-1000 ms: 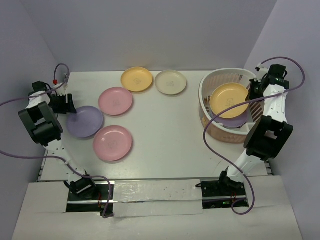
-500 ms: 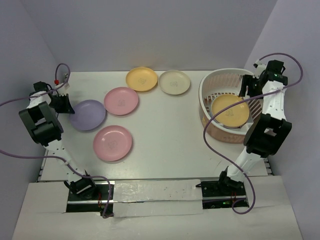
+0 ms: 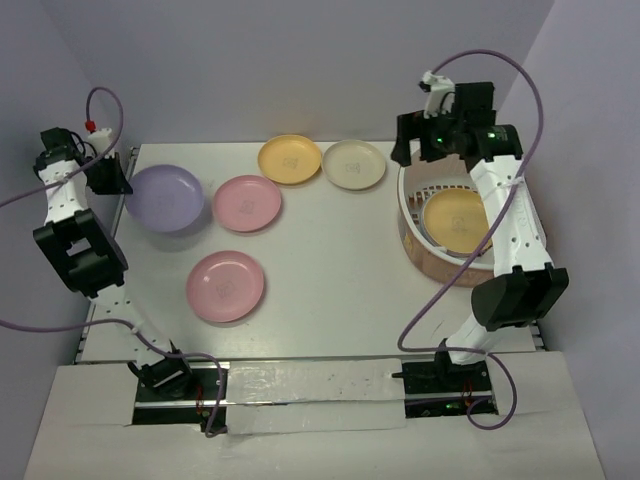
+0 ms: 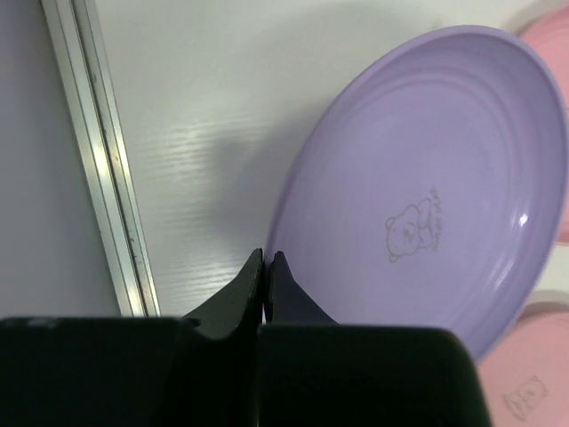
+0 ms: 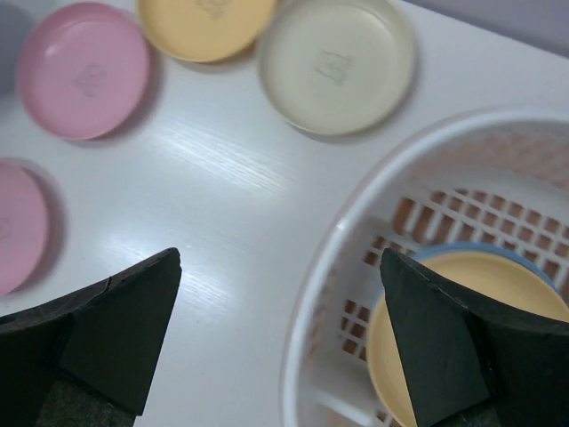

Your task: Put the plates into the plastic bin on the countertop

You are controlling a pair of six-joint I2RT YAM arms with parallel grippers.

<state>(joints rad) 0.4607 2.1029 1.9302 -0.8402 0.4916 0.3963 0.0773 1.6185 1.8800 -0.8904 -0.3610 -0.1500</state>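
Lavender plate (image 4: pixel 427 205) lifted, L end effector (image 4: pixel 267 260) clamped; R end effector (image 5: pixel 280 267) agape.

The right gripper (image 5: pixel 277 267) is seen spread wide, one dark finger at each lower corner. Between the fingers the white countertop (image 5: pixel 222 178) is shown. A pink plate (image 5: pixel 84 71), an orange-yellow plate (image 5: pixel 204 22) and a cream plate (image 5: pixel 338 62) are laid along the top; a second pink plate (image 5: pixel 18 222) is cut off at the left edge. At the right, the white lattice bin (image 5: pixel 311 294) is occupied by a yellow plate (image 5: pixel 507 277) stacked on a blue plate (image 5: pixel 462 251).
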